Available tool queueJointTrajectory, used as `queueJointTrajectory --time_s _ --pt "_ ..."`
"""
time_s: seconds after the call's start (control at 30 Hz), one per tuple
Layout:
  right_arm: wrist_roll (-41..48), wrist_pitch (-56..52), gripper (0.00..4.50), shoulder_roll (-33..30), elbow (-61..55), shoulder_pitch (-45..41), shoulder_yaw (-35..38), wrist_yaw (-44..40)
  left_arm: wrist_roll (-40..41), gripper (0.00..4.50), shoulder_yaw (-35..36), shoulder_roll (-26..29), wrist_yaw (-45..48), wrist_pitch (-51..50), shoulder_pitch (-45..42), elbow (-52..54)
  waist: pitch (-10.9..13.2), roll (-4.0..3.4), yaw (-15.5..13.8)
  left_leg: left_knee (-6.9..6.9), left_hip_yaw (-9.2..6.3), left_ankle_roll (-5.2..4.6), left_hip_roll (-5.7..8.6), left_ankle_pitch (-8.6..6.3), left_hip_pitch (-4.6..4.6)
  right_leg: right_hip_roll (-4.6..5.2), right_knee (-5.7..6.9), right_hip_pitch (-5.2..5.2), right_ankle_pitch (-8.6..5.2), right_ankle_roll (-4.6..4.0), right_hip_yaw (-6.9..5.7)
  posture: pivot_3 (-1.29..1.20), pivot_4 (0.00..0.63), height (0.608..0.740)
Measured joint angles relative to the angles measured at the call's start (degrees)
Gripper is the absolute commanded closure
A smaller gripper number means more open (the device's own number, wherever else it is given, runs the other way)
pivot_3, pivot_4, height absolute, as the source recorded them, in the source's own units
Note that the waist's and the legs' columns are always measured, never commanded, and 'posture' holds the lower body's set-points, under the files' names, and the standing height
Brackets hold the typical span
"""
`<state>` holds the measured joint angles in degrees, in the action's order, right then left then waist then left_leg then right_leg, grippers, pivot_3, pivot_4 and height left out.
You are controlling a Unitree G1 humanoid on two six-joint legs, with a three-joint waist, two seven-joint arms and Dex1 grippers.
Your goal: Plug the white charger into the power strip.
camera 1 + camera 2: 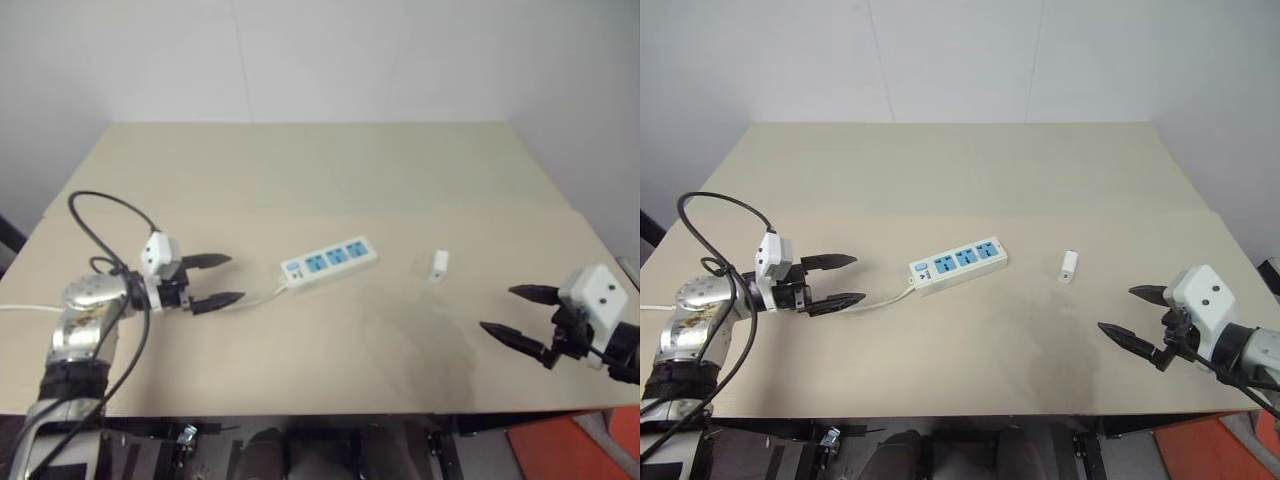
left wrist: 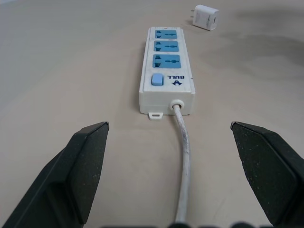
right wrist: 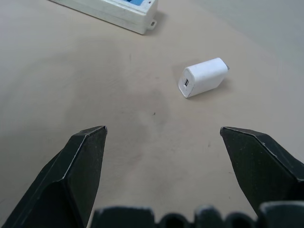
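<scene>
Beige tabletop [image 1: 330,170] carries everything you are working with, and its left and right sides are where the arms come in. Your left gripper [image 1: 218,280] hangs low over the table at the left, fingers spread wide and holding nothing; your right gripper [image 1: 516,312] sits at the right, likewise spread wide and empty, its arm cut off by the frame edge. Between the left gripper's fingers, in the left wrist view, the thin white cord [image 2: 184,156] runs toward the camera and passes out of sight at the bottom of the frame. Beyond it the power strip [image 1: 329,262] lies flat near the table's middle, switch end toward the left gripper, three blue sockets facing up and unoccupied. The white charger [image 1: 439,264] lies on its side just beyond the strip's far end, apart from it, and ahead of the right gripper. You can make out a small port on one face in the right wrist view; its prongs are barely discernible.
</scene>
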<state>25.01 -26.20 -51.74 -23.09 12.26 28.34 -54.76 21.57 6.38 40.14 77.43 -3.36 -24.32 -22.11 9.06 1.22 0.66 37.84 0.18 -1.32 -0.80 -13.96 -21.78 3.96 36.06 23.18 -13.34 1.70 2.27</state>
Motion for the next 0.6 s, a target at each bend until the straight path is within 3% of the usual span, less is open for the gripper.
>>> queueJointTrajectory --time_s 0.27,0.6 --pt "-2.5 7.6 0.0 1.4 -0.5 5.2 1.6 -1.7 -0.7 0.01 -0.6 1.3 2.7 0.9 -0.6 -1.9 0.0 0.0 0.0 0.0 0.01 0.0 0.0 0.0 0.01 0.01 -0.01 -0.01 -0.04 0.07 0.01 0.0 0.15 0.74" --pt "-3.5 8.8 0.0 0.5 -0.5 3.8 1.2 -2.6 -0.7 0.01 -0.6 1.4 2.9 0.6 -0.5 -1.0 0.0 0.03 0.0 0.0 0.0 0.0 -0.01 0.0 -0.01 0.01 -0.02 -0.01 0.0 0.02 0.0 0.0 0.15 0.74"
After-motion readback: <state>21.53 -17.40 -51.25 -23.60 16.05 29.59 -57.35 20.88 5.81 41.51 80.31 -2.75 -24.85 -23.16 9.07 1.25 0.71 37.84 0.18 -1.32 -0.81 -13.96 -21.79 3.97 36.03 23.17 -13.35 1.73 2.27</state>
